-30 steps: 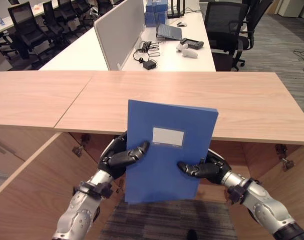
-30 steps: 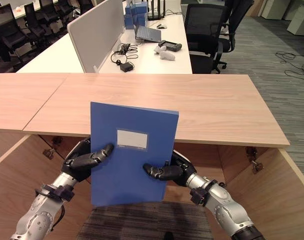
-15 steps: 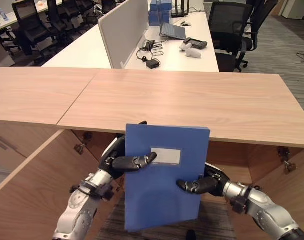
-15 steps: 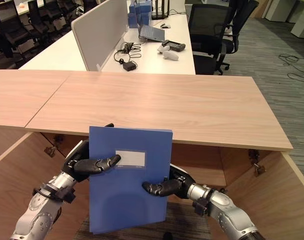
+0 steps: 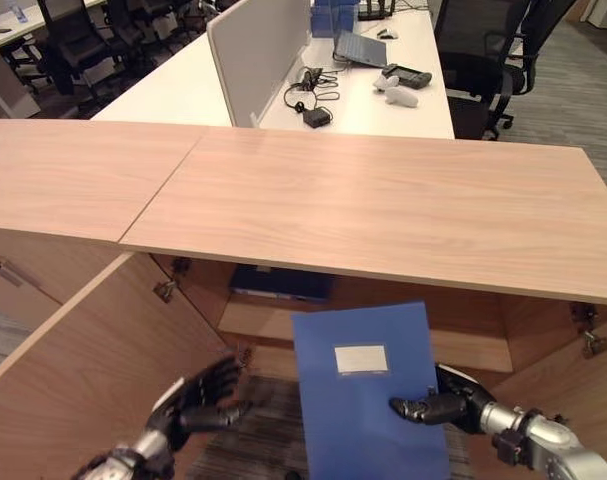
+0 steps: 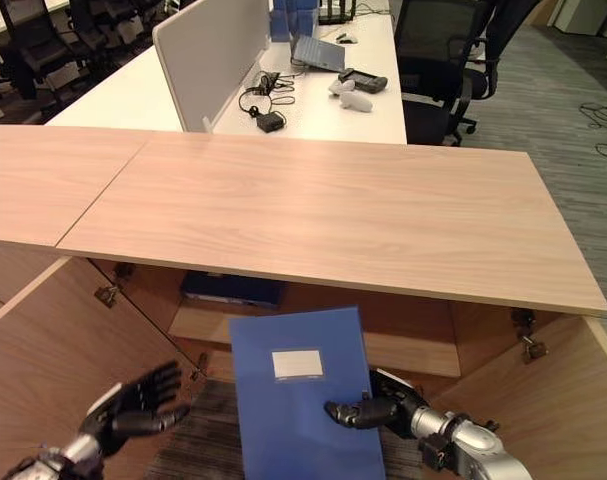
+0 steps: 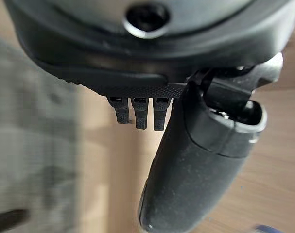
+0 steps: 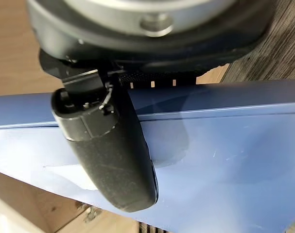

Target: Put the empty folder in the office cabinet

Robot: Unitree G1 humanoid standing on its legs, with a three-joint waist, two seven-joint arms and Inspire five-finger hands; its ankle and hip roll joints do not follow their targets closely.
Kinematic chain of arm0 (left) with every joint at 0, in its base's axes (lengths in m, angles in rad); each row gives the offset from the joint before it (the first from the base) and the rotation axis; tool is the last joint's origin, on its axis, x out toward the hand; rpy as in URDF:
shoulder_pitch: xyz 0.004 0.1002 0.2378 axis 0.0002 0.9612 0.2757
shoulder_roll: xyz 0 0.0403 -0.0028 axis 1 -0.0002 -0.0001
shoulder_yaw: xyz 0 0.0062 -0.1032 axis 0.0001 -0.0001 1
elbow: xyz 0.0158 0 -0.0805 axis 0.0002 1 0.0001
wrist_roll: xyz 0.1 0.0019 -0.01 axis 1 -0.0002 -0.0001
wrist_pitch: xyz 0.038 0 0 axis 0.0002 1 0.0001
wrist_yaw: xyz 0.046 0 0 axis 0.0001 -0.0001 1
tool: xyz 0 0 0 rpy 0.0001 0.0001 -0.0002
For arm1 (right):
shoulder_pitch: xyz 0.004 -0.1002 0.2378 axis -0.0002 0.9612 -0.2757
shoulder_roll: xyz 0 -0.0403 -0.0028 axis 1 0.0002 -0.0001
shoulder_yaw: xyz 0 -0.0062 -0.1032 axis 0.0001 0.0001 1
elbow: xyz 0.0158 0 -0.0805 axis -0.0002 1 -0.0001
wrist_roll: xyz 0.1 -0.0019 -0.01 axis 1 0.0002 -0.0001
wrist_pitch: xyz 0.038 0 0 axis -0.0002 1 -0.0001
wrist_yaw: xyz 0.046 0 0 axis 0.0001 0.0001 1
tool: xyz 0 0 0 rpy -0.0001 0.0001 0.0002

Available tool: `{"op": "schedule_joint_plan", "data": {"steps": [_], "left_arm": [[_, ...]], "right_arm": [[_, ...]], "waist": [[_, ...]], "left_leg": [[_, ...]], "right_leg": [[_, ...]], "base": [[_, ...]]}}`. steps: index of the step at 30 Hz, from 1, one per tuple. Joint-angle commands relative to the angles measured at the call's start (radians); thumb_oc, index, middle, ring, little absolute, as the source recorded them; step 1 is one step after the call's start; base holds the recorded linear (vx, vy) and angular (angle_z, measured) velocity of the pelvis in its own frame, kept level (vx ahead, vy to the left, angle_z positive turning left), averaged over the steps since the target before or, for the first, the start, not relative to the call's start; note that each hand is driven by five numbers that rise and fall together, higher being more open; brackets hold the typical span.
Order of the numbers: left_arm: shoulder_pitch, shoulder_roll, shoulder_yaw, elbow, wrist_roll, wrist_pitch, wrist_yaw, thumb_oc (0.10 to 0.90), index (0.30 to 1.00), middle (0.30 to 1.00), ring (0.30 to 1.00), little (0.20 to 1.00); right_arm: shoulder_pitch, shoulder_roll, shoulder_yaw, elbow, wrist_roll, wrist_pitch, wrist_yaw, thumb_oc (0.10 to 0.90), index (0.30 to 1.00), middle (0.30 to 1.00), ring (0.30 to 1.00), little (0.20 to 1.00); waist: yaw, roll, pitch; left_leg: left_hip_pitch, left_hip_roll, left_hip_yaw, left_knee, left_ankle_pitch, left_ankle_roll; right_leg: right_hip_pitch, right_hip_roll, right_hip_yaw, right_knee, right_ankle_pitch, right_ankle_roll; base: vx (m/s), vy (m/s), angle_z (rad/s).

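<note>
Left eye view: blue folder held by one robot hand only, in front of the open cabinet.

The folder [image 5: 368, 395] stands upright at about 6 o'clock, below the edge of the wooden surface [image 5: 383, 200], and the right robot hand [image 5: 435, 405] pinches its edge at 3 o'clock, thumb on the front cover. The left robot hand [image 5: 203, 392] is spread and free, well apart at 9 o'clock, touching nothing. With one grip at the side, the folder may turn or slip out when it is pushed forward. Its top edge could catch the front of the surface or the shelf [image 5: 368, 335]. A dark folder [image 5: 281, 283] already lies on that shelf near the centre of the view, so the new one may bump it.
</note>
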Motion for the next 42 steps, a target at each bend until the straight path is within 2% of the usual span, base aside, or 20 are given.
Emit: {"op": "schedule_joint_plan", "data": {"steps": [1, 4, 7, 10, 13, 16, 17, 18, 19, 25, 26, 29, 30, 34, 35, 36, 40, 41, 42], "left_arm": [[-0.092, 0.066, -0.015, 0.014, 0.063, -0.069, -0.057, 0.800, 0.900, 0.900, 0.900, 0.900], [-0.073, 0.073, -0.064, 0.072, 0.142, -0.068, -0.105, 0.800, 0.900, 0.900, 0.900, 0.900], [-0.089, 0.058, -0.077, 0.125, 0.180, -0.076, -0.081, 0.800, 0.900, 0.900, 0.900, 0.900], [-0.114, 0.030, -0.098, 0.176, 0.264, -0.096, -0.026, 0.800, 0.900, 0.900, 0.900, 0.900], [-0.160, -0.028, -0.108, 0.271, 0.296, -0.095, 0.072, 0.800, 0.900, 0.900, 0.900, 0.900], [-0.179, -0.058, -0.107, 0.312, 0.289, -0.092, 0.109, 0.800, 0.900, 0.900, 0.900, 0.900], [-0.193, -0.082, -0.116, 0.337, 0.289, -0.096, 0.148, 0.800, 0.900, 0.900, 0.900, 0.900], [-0.194, -0.082, -0.116, 0.338, 0.290, -0.097, 0.149, 0.800, 0.900, 0.900, 0.900, 0.900], [-0.200, -0.101, -0.115, 0.370, 0.281, -0.098, 0.182, 0.800, 0.900, 0.900, 0.900, 0.900], [-0.214, -0.176, -0.099, 0.470, 0.192, -0.093, 0.306, 0.800, 0.900, 0.900, 0.900, 0.900], [-0.215, -0.176, -0.099, 0.470, 0.191, -0.093, 0.306, 0.800, 0.900, 0.900, 0.900, 0.900], [-0.232, -0.190, -0.157, 0.455, 0.190, -0.100, 0.334, 0.800, 0.900, 0.900, 0.900, 0.900], [-0.243, -0.180, -0.206, 0.430, 0.205, -0.103, 0.340, 0.800, 0.900, 0.900, 0.900, 0.900], [-0.249, -0.162, -0.249, 0.412, 0.233, -0.106, 0.342, 0.800, 0.900, 0.900, 0.900, 0.900], [-0.259, -0.136, -0.296, 0.380, 0.271, -0.116, 0.332, 0.800, 0.900, 0.900, 0.900, 0.900], [-0.261, -0.135, -0.298, 0.378, 0.271, -0.115, 0.332, 0.800, 0.900, 0.900, 0.900, 0.900], [-0.273, -0.091, -0.356, 0.349, 0.287, -0.122, 0.319, 0.800, 0.900, 0.900, 0.900, 0.900], [-0.286, -0.088, -0.364, 0.346, 0.279, -0.124, 0.321, 0.800, 0.900, 0.900, 0.900, 0.900], [-0.309, -0.069, -0.400, 0.327, 0.260, -0.132, 0.314, 0.800, 0.900, 0.900, 0.900, 0.900]], "right_arm": [[-0.088, 0.023, -0.039, -0.051, 0.034, -0.107, 0.039, 0.400, 0.300, 0.300, 0.300, 0.300], [-0.090, 0.049, -0.037, -0.019, 0.021, -0.107, 0.044, 0.400, 0.300, 0.300, 0.300, 0.300], [-0.095, 0.067, -0.024, 0.020, 0.003, -0.113, 0.031, 0.400, 0.300, 0.300, 0.300, 0.300], [-0.100, 0.122, -0.019, 0.089, 0.005, -0.117, -0.010, 0.400, 0.300, 0.300, 0.300, 0.300], [-0.133, 0.254, -0.068, 0.228, 0.134, -0.144, -0.118, 0.400, 0.300, 0.300, 0.300, 0.300], [-0.144, 0.302, -0.097, 0.278, 0.185, -0.167, -0.172, 0.400, 0.300, 0.300, 0.300, 0.300], [-0.168, 0.354, -0.139, 0.326, 0.262, -0.193, -0.224, 0.400, 0.300, 0.300, 0.300, 0.300], [-0.169, 0.354, -0.140, 0.326, 0.263, -0.194, -0.224, 0.400, 0.300, 0.300, 0.300, 0.300], [-0.181, 0.395, -0.184, 0.350, 0.345, -0.226, -0.265, 0.400, 0.300, 0.300, 0.300, 0.300], [-0.286, 0.498, -0.342, 0.396, 0.596, -0.367, -0.419, 0.400, 0.300, 0.300, 0.300, 0.300], [-0.287, 0.498, -0.343, 0.396, 0.596, -0.368, -0.420, 0.400, 0.300, 0.300, 0.300, 0.300], [-0.399, 0.498, -0.397, 0.429, 0.663, -0.443, -0.493, 0.400, 0.300, 0.300, 0.300, 0.300], [-0.486, 0.473, -0.423, 0.466, 0.698, -0.491, -0.544, 0.400, 0.300, 0.300, 0.300, 0.300], [-0.589, 0.420, -0.466, 0.521, 0.733, -0.524, -0.580, 0.400, 0.300, 0.300, 0.300, 0.300], [-0.662, 0.386, -0.501, 0.541, 0.774, -0.550, -0.594, 0.400, 0.300, 0.300, 0.300, 0.300], [-0.667, 0.383, -0.503, 0.545, 0.776, -0.551, -0.593, 0.400, 0.300, 0.300, 0.300, 0.300], [-0.819, 0.288, -0.520, 0.593, 0.808, -0.591, -0.632, 0.400, 0.300, 0.300, 0.300, 0.300], [-0.865, 0.253, -0.518, 0.622, 0.809, -0.594, -0.643, 0.400, 0.300, 0.300, 0.300, 0.300], [-0.980, 0.182, -0.500, 0.687, 0.817, -0.585, -0.662, 0.400, 0.300, 0.300, 0.300, 0.300]], "waist": [[0.009, -0.034, -0.022], [0.011, -0.031, -0.021], [0.010, -0.032, -0.020], [0.010, -0.032, -0.021], [0.007, -0.030, -0.021], [0.005, -0.031, -0.022], [0.004, -0.030, -0.022], [0.005, -0.030, -0.021], [0.004, -0.030, -0.020], [0.019, -0.020, -0.010], [0.019, -0.019, -0.009], [0.034, -0.006, 0.006], [0.050, 0.004, 0.020], [0.068, 0.019, 0.031], [0.079, 0.035, 0.041], [0.081, 0.036, 0.042], [0.102, 0.065, 0.061], [0.108, 0.072, 0.069], [0.117, 0.096, 0.084]], "left_leg": [[0.010, 0.025, 0.007, 0.000, -0.030, -0.056], [0.007, 0.024, 0.006, 0.000, -0.031, -0.054], [0.004, 0.024, 0.005, 0.000, -0.031, -0.054], [0.004, 0.024, 0.003, 0.000, -0.032, -0.053], [0.006, 0.022, 0.000, 0.000, -0.035, -0.050], [0.006, 0.020, -0.001, 0.000, -0.036, -0.050], [0.006, 0.019, -0.003, 0.000, -0.038, -0.049], [0.006, 0.019, -0.003, 0.000, -0.038, -0.049], [0.006, 0.019, -0.003, 0.000, -0.039, -0.049], [0.003, 0.013, -0.009, 0.000, -0.044, -0.049], [0.003, 0.013, -0.009, 0.000, -0.044, -0.049], [-0.014, 0.011, -0.015, 0.000, -0.042, -0.048], [-0.039, 0.008, -0.023, 0.000, -0.034, -0.049], [-0.064, 0.004, -0.030, 0.000, -0.029, -0.049], [-0.081, 0.001, -0.035, 0.000, -0.024, -0.049], [-0.083, 0.000, -0.036, 0.000, -0.024, -0.049], [-0.116, -0.006, -0.048, 0.000, -0.013, -0.052], [-0.128, -0.008, -0.052, 0.000, -0.009, -0.053], [-0.150, -0.015, -0.061, 0.000, -0.001, -0.054]], "right_leg": [[0.116, -0.075, -0.014, 0.020, -0.141, 0.102], [0.113, -0.075, -0.013, 0.021, -0.141, 0.102], [0.111, -0.076, -0.015, 0.022, -0.142, 0.102], [0.111, -0.075, -0.015, 0.022, -0.145, 0.101], [0.113, -0.074, -0.015, 0.022, -0.146, 0.097], [0.114, -0.074, -0.015, 0.022, -0.147, 0.096], [0.115, -0.074, -0.016, 0.020, -0.147, 0.094], [0.115, -0.075, -0.016, 0.020, -0.148, 0.094], [0.116, -0.074, -0.018, 0.020, -0.150, 0.093], [0.116, -0.077, -0.023, 0.017, -0.154, 0.094], [0.116, -0.077, -0.023, 0.017, -0.154, 0.094], [0.105, -0.078, -0.026, 0.016, -0.154, 0.096], [0.085, -0.081, -0.033, 0.017, -0.151, 0.098], [0.066, -0.082, -0.040, 0.017, -0.149, 0.101], [0.053, -0.085, -0.046, 0.017, -0.147, 0.104], [0.051, -0.085, -0.046, 0.017, -0.147, 0.104], [0.017, -0.093, -0.051, 0.027, -0.144, 0.108], [0.003, -0.095, -0.053, 0.036, -0.145, 0.108], [-0.031, -0.101, -0.057, 0.055, -0.146, 0.107]], "base": [[-0.01, 0.000, 0.08], [0.00, 0.000, 0.00], [0.00, 0.002, 0.02], [0.00, 0.003, 0.03], [0.00, 0.000, 0.00], [0.01, 0.000, 0.02], [0.01, 0.000, 0.07], [0.03, -0.007, 0.06], [0.02, -0.008, 0.05], [0.00, -0.002, 0.01], [0.01, -0.016, 0.05], [-0.03, -0.016, 0.05], [-0.08, -0.015, 0.04], [-0.07, -0.005, 0.08], [-0.05, 0.005, 0.18], [-0.06, 0.012, 0.12], [-0.07, 0.020, 0.14], [-0.14, 0.039, 0.12], [-0.10, 0.038, 0.04]]}}
